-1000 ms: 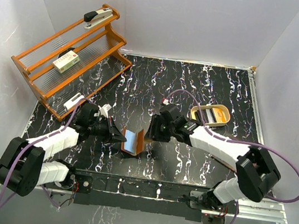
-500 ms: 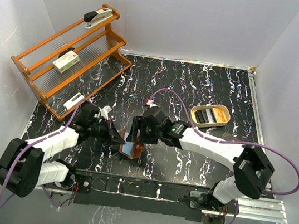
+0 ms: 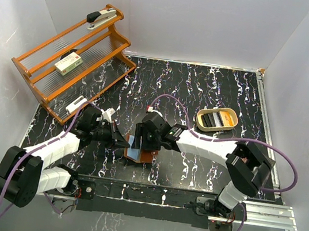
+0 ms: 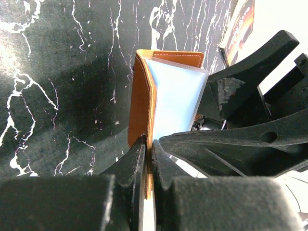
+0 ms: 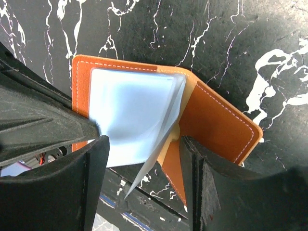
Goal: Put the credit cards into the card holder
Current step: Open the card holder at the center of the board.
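Both arms meet over the near middle of the black marbled table (image 3: 222,91), and everything turns on the holder (image 3: 145,157) standing half open between them. It sits as a V, its fold running straight up the gap between the right claw's fingers, so one cover leans toward each arm. The left claw (image 4: 148,144) comes at it from the left and the right claw (image 5: 144,144) from the far right side. Both are right on it, neither nearer to speak of.

A pale blue plastic sleeve lies flat against the inside of the left cover, with a thin clear leaf standing edge-on at the fold just beside it.

The left claw is pressed together on the near edge of the left cover, leather nipped between its fingers. The right claw is spread wide, one finger either side of the sleeve and fold, gripping nothing. Whether a pad brushes the sleeve's corner I cannot tell.

I judge the next move to be the right claw's: spread the holder and its sleeves open against the left pinch.
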`<action>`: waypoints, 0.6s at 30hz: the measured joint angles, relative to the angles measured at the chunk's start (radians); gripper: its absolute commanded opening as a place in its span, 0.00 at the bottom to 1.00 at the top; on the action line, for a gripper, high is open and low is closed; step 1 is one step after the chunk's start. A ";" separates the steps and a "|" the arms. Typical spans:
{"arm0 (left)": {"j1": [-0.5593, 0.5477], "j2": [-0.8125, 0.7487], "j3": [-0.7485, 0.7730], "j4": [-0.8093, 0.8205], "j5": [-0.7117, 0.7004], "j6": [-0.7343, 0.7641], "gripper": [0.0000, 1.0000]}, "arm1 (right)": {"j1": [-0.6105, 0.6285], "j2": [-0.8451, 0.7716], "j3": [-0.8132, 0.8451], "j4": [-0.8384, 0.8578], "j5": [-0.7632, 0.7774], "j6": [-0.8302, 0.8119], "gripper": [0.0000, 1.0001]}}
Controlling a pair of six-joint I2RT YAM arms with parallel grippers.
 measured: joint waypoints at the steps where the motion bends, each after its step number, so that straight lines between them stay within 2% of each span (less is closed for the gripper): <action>1: 0.000 0.000 -0.001 0.001 0.000 0.000 0.04 | 0.000 0.004 0.000 0.006 0.000 0.000 0.59; 5: 0.000 0.000 -0.006 -0.001 -0.004 0.000 0.04 | 0.000 0.030 -0.002 0.032 -0.007 0.001 0.63; 8: 0.000 0.000 -0.016 -0.003 -0.013 -0.002 0.00 | 0.000 0.040 -0.018 0.060 -0.020 0.004 0.64; 18: 0.000 0.000 -0.023 -0.002 -0.018 -0.008 0.00 | -0.001 0.027 -0.131 0.163 -0.087 0.039 0.68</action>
